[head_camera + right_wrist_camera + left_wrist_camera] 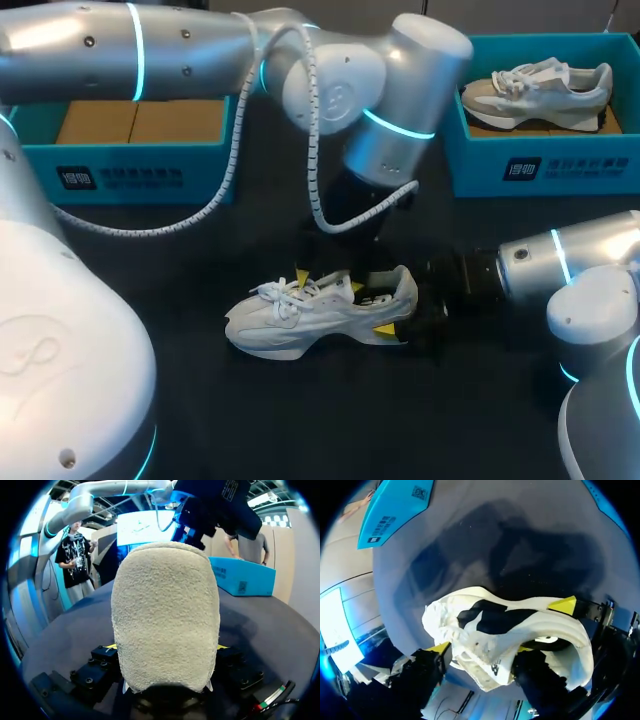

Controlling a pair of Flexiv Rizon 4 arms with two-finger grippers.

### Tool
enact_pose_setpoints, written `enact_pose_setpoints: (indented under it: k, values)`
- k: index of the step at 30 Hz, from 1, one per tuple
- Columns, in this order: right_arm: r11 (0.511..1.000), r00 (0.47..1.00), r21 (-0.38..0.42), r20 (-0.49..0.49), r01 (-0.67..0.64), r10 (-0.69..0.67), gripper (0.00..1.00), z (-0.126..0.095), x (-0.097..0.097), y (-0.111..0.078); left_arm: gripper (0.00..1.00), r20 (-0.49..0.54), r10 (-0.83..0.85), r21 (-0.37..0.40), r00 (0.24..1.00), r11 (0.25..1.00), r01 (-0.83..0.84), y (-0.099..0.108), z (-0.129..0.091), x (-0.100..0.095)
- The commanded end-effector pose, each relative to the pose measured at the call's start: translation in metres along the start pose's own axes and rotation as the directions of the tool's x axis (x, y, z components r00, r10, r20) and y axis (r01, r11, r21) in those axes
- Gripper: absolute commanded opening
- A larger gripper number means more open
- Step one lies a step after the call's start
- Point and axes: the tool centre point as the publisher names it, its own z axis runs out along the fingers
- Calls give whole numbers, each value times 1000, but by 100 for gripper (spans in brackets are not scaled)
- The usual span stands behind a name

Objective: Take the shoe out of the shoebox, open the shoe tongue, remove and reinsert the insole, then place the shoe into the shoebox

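A white sneaker (pixel 300 318) stands on its sole on the black table, toe to the left; in the left wrist view the sneaker (pixel 485 640) shows its dark inside. My left arm reaches over the middle. Its gripper (pixel 328 281) (pixel 481 649) hangs open over the laces and tongue, a finger on either side. From the right, my right gripper (pixel 375 308) (pixel 166 647) is shut on the sneaker's heel (pixel 165 615), which fills the space between its fingers. An empty teal shoebox (pixel 130 175) stands at the back left.
A second teal shoebox (pixel 540 165) at the back right holds another pale sneaker (pixel 540 85). The left arm's cable (pixel 230 190) droops over the table between the left box and the shoe. Bare black tabletop (pixel 300 420) lies in front of the shoe.
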Motion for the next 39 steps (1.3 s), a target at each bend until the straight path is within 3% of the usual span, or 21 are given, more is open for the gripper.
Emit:
enact_pose_setpoints:
  k: [1, 11, 14, 19, 32, 39]
  values:
    - [1000, 1000, 3, 0, -1, 1, 0, 0, 0, 1, 50, -51, 4, 34, 999, 999, -2, 9, -5, -15]
    - [1000, 1000, 3, 0, -1, 1, 0, 0, 0, 1, 40, -168, -17, 97, 986, 995, 34, 18, -17, -29]
    - [1000, 1000, 3, 0, -1, 1, 0, 0, 0, 1, 22, -215, -22, 105, 976, 993, 46, 20, -17, -33]
    - [1000, 1000, 3, 0, -1, 1, 0, 0, 0, 1, 0, -277, -21, 141, 961, 988, 62, 22, -14, -37]
    - [1000, 1000, 3, 0, -1, 1, 0, 0, 0, 1, 0, -577, 21, 213, 816, 969, 126, 23, 11, -72]
    - [1000, 1000, 3, 0, -1, 1, 0, 0, 0, 1, 0, -570, 9, 206, 822, 969, 133, 14, 29, -78]
